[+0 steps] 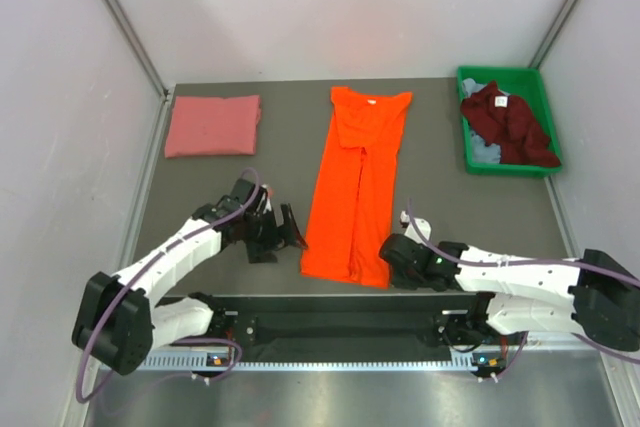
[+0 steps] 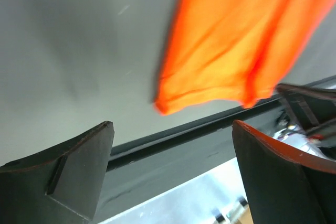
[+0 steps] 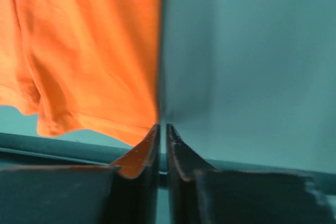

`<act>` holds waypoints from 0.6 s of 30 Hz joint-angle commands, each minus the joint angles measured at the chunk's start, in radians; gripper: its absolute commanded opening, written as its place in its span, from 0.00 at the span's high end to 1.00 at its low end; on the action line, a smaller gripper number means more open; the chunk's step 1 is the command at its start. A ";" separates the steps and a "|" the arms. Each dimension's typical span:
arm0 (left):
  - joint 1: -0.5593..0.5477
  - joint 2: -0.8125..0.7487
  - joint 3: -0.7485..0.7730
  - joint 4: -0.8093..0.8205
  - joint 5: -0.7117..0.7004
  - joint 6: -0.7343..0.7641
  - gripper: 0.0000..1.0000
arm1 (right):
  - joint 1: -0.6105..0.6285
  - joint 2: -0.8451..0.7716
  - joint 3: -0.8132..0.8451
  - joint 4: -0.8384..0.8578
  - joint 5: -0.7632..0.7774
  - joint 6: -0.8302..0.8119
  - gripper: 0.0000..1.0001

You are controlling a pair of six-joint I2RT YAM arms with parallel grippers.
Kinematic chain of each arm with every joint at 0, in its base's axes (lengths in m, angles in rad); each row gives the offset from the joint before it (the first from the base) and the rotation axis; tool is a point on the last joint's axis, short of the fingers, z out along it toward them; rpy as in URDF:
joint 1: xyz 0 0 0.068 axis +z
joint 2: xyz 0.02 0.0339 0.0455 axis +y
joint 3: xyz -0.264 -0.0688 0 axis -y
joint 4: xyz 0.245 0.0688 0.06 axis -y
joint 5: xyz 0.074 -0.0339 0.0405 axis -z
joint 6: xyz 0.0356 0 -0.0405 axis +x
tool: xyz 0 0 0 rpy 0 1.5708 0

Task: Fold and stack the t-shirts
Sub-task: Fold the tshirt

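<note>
Orange tee point(image 1: 355, 187) hem btwn L fingers point(image 2: 79, 166) & R fingers point(image 3: 137, 162).

Bare table point(image 1: 290, 137) runs between pink shirt point(image 1: 212, 125) and orange shirt point(image 1: 358, 187); slightly narrower bare strip separates orange shirt from green bin point(image 1: 508, 162).

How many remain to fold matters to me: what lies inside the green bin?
A dark maroon t-shirt lies on top in the green bin, over pale blue-grey cloth mostly hidden beneath it.

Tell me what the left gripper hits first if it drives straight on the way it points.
Most likely the orange t-shirt: the open left gripper points at its left edge near the hem. Depth is unclear, so it might graze the table first.
</note>
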 commanded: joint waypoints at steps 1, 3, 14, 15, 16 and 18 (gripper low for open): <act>-0.002 -0.057 0.106 -0.018 -0.028 0.077 0.01 | 0.015 -0.072 -0.002 -0.074 0.023 -0.007 0.86; 0.018 -0.060 0.126 0.036 0.004 0.103 0.01 | 0.018 -0.120 0.018 -0.134 0.038 -0.005 0.74; 0.178 0.109 0.342 0.150 0.308 0.220 0.06 | 0.023 -0.110 0.157 0.051 0.011 -0.141 1.00; 0.178 0.121 0.360 0.144 0.296 0.232 0.06 | 0.023 -0.077 0.170 0.068 0.003 -0.149 1.00; 0.179 0.124 0.373 0.141 0.288 0.250 0.06 | 0.021 -0.045 0.200 0.074 -0.003 -0.169 1.00; 0.187 0.134 0.390 0.136 0.282 0.263 0.06 | 0.021 0.056 0.231 0.088 -0.024 -0.187 1.00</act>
